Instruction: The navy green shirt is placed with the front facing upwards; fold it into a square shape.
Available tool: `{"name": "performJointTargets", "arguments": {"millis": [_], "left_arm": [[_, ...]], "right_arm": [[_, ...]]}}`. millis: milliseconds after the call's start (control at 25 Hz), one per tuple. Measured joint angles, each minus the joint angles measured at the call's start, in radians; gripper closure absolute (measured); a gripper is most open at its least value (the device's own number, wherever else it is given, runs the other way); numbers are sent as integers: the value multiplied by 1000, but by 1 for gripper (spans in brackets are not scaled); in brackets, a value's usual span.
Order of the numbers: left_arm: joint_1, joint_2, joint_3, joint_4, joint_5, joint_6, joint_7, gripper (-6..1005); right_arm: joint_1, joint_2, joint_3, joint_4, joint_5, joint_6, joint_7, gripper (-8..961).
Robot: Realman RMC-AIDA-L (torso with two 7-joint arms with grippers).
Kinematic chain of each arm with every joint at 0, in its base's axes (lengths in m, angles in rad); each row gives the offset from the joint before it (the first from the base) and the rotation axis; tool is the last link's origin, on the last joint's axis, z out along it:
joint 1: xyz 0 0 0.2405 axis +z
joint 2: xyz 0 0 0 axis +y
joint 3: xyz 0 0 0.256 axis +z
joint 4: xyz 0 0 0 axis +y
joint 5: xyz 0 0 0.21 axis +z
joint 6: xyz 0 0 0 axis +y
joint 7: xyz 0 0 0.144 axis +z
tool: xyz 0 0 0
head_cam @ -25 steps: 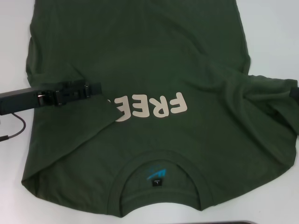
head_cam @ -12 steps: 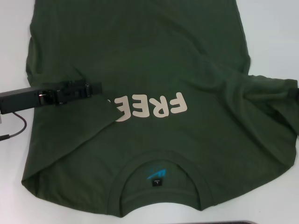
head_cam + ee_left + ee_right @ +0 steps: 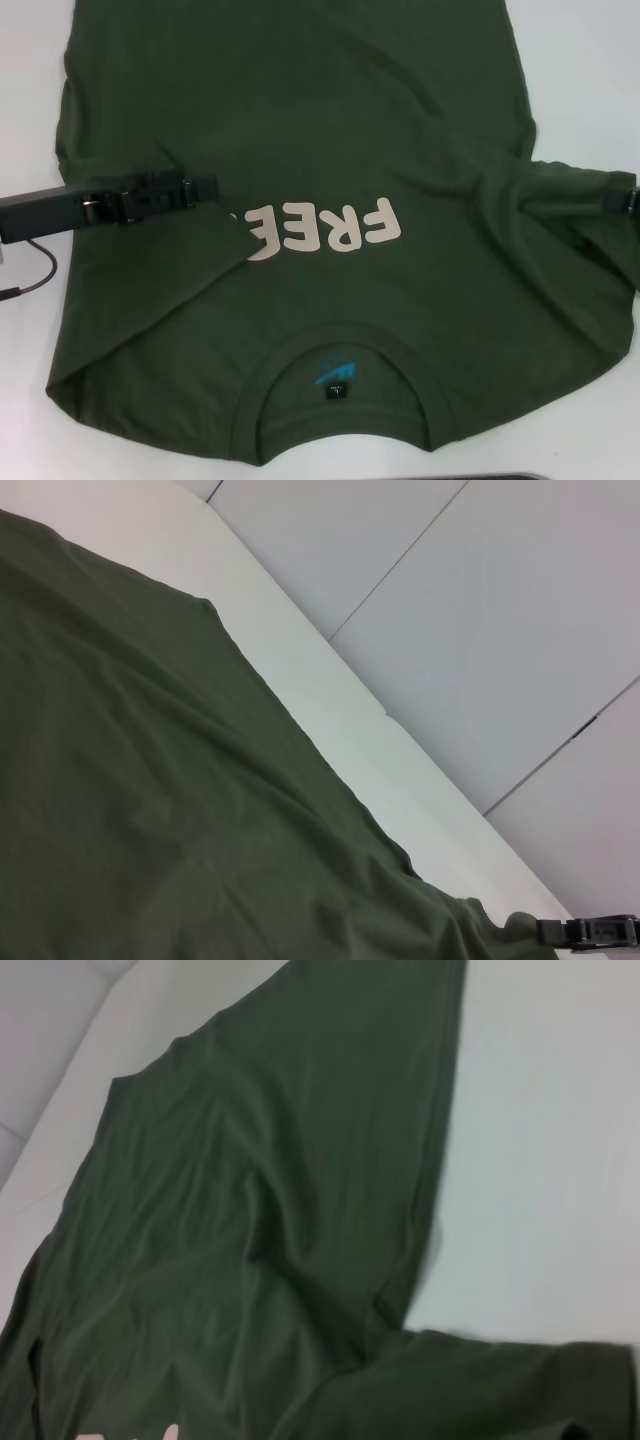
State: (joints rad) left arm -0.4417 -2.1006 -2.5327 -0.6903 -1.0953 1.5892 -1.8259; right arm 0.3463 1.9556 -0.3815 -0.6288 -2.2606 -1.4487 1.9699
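The navy green shirt [image 3: 330,120] lies front up on the white table, its ribbed collar [image 3: 340,345] nearest me and the pale letters "FREE" [image 3: 330,228] on the chest. Its left sleeve is folded inward over the chest and covers part of the last letter. My left gripper [image 3: 205,187] rests over that folded sleeve. My right gripper [image 3: 625,196] is at the right edge, starting to close on the end of the right sleeve [image 3: 560,190]. In the left wrist view it [image 3: 590,932] shows at the tip of the cloth [image 3: 150,780]. The right wrist view holds the shirt's body [image 3: 260,1210] and sleeve [image 3: 480,1390].
White table [image 3: 580,80] surrounds the shirt on the right and left. A dark cable [image 3: 35,275] hangs under the left arm. A dark strip [image 3: 540,477] runs along the near edge.
The right gripper has shifted slightly inward. The left gripper has hardly moved.
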Motion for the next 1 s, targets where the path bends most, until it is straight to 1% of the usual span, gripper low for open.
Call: {"name": "performJointTargets", "arguments": {"millis": [120, 520, 760, 1000], "left_arm": [[1, 0, 0, 0, 0, 0, 0, 122], [0, -2, 0, 0, 0, 0, -1, 122], [3, -3, 0, 0, 0, 0, -1, 122], [4, -4, 0, 0, 0, 0, -1, 121]], "right_arm": [[-9, -5, 11, 0, 3, -1, -3, 210], [-22, -15, 50, -6, 7, -9, -3, 671], [-26, -24, 67, -8, 9, -11, -3, 906], [-24, -24, 65, -6, 6, -13, -3, 931]]}}
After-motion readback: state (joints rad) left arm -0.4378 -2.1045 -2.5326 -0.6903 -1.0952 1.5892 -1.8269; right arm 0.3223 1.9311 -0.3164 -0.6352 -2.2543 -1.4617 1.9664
